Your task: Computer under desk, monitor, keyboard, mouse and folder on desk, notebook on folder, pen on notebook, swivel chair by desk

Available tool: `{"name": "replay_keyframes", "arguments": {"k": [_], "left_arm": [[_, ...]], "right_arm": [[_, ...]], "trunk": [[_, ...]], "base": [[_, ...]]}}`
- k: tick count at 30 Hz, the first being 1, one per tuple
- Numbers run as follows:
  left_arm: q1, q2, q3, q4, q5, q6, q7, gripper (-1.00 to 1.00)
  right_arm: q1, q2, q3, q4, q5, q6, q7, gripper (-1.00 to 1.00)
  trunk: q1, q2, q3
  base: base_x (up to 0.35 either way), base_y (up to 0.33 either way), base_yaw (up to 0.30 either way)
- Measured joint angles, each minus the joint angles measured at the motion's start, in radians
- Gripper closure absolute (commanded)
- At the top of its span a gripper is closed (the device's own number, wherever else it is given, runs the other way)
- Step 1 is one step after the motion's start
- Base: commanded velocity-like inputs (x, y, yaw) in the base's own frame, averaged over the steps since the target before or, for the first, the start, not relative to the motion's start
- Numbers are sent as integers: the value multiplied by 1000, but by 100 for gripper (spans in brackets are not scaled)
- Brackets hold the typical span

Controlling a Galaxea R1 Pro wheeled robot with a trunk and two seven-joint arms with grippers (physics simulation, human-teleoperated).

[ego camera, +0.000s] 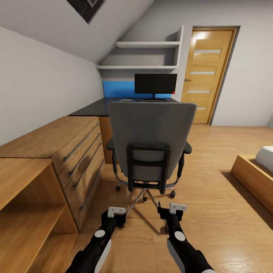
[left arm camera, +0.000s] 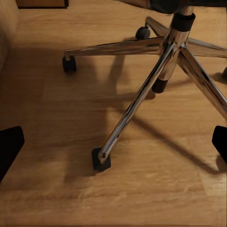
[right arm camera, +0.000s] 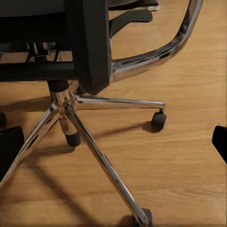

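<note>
The robot faces the back of the swivel chair, which stands on the wooden floor just before the near edge of the black tabletop. The monitor stands at the far edge of that tabletop, before the blue upright panel. Something small and pale lies on the tabletop left of the monitor stand; it is too small to name. The seat is hidden by the backrest, so whether the folder lies there cannot be told.

The left end effector and right end effector hang low near the chair's chrome base, both spread wide and holding nothing.

This looks like the approach stage, with the folder step likely first. The next move calls for rounding the chair or reaching over an armrest to see the seat, keeping clear of the castors and the light-wood drawer chest
</note>
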Motion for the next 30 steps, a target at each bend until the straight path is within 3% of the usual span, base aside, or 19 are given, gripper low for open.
{"name": "replay_keyframes", "arguments": {"k": [20, 30], "left_arm": [[0, 0, 2, 1, 0, -23, -1, -100], [0, 0, 2, 25, -1, -68, -1, -100]], "right_arm": [[3, 0, 0, 0, 1, -46, 0, -100], [3, 0, 0, 1, 2, -48, 0, -100]], "trunk": [[1, -1, -8], [1, -1, -8]], "base": [[3, 0, 0], [196, -53, 0]]}}
